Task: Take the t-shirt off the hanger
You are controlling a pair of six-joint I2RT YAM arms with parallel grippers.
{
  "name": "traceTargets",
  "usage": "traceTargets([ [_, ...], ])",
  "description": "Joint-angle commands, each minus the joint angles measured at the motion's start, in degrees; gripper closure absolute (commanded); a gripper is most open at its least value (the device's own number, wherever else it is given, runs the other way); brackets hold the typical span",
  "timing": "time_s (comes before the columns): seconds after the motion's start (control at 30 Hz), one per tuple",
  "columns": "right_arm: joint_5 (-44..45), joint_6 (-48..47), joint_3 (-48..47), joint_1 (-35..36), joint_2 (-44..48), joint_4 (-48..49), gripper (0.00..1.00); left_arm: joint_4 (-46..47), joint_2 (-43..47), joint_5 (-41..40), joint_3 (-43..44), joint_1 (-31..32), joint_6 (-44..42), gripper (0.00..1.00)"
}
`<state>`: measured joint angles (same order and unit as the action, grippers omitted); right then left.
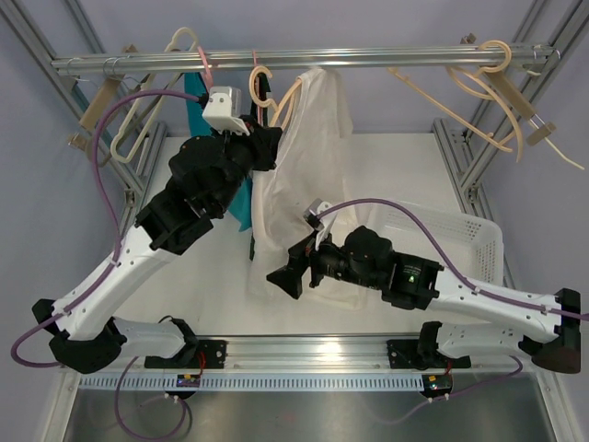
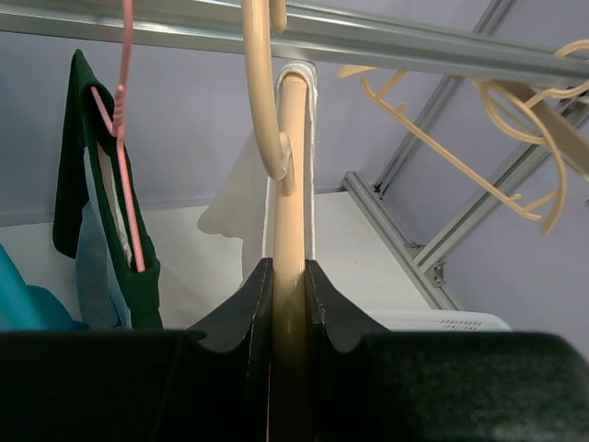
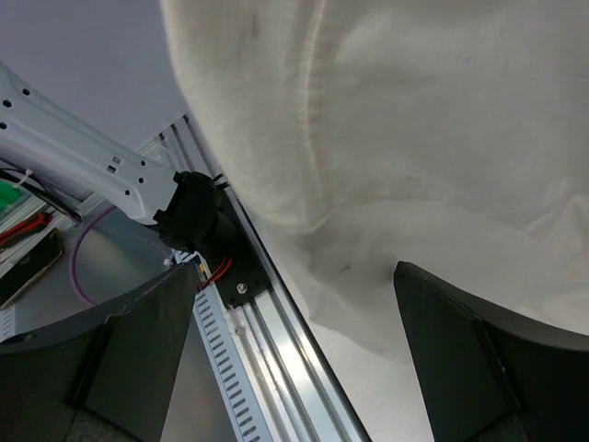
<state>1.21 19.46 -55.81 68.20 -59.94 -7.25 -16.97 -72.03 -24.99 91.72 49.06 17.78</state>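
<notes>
table (image 1: 405, 175) inspected from the top view: a metal rail (image 1: 386, 57) runs across its 12 o'clock edge. the cream-white t-shirt (image 1: 317, 129) hangs from that rail at 12 o'clock, still on its beige hanger (image 2: 293, 166), with the cloth draping toward 6 o'clock as far as the right arm. a white plastic basket (image 1: 479, 239) sits at 4 o'clock, partly behind the right arm. the left gripper (image 2: 288, 274) is raised to the rail, jaws pressed together on the hanger's arm; the shirt's neck edge wraps the hanger just past the fingertips. the right gripper (image 3: 294, 304) is held above the middle of the table, jaws spread wide, the shirt's lower cloth directly in front of them; contact with the cloth cannot be told. a teal garment (image 1: 241, 198) hangs at 11 o'clock behind the left arm, beside a dark green garment (image 2: 69, 166) on a pink hanger (image 2: 129, 184). spare beige hangers (image 1: 488, 92) hang at 2 o'clock.
</notes>
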Motion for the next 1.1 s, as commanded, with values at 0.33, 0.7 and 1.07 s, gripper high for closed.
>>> traceTargets([
  [0.33, 19.26, -1.71, -6.76, 14.05, -8.96, 6.19, 0.88, 11.25, 10.50, 2.41, -2.51, 0.42, 7.27, 1.00],
  [0.7, 26.29, 7.59, -7.46, 27.33, -21.51, 1.02, 1.00, 25.93, 12.97, 3.98, -7.17, 0.42, 6.38, 1.00],
  [1.07, 35.69, 11.03, -9.15, 27.77, -27.69, -9.53, 1.00, 21.67, 14.64, 7.49, 0.46, 0.42, 5.26, 1.00],
])
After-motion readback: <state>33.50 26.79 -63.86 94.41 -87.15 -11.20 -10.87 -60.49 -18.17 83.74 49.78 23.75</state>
